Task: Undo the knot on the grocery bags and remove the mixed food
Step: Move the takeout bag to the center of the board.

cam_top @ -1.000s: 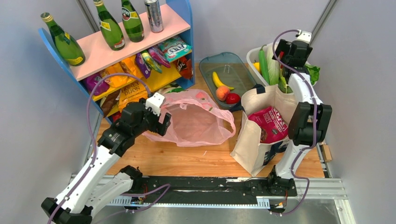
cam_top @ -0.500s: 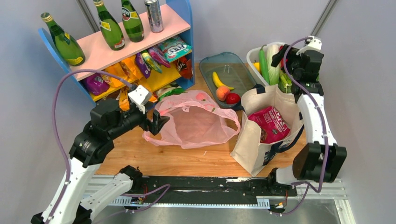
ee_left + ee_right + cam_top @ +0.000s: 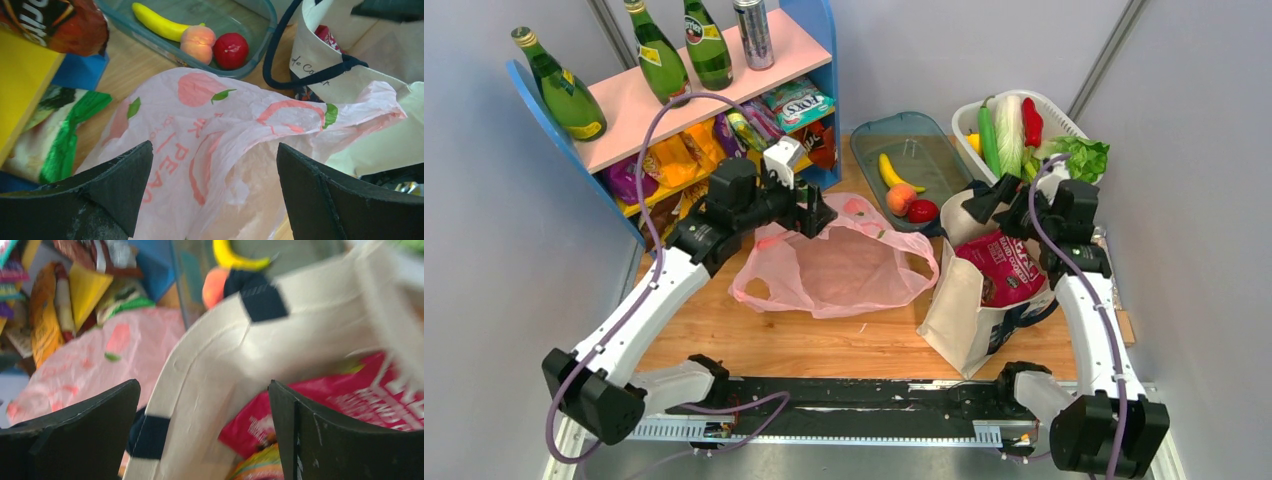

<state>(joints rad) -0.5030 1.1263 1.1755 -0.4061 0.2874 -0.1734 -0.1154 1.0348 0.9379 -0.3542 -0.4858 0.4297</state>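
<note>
The pink plastic bag [image 3: 834, 270] lies slack on the table with its mouth open and its handles loose, so no knot shows. My left gripper [image 3: 816, 213] hovers open over the bag's far edge, with pink film [image 3: 210, 150] between its fingers but untouched. The cream tote [image 3: 969, 300] stands upright with a magenta packet [image 3: 1004, 265] inside. My right gripper [image 3: 996, 203] is open above the tote's rim [image 3: 210, 370]. A banana [image 3: 892, 172], a peach [image 3: 900, 199] and a red fruit [image 3: 922, 210] lie in the teal tray [image 3: 929, 135].
A white basket [image 3: 1064, 122] at the back right holds a cucumber [image 3: 989, 140], a pale cabbage, a red pepper [image 3: 1031, 120] and lettuce [image 3: 1084, 157]. The blue shelf [image 3: 724, 85] at the back left carries green bottles [image 3: 659, 60], a can and snack packets.
The left arm swung from the pink bag's left side to its far edge. The right arm came over from the basket to the tote's mouth. Both grippers stayed open.
</note>
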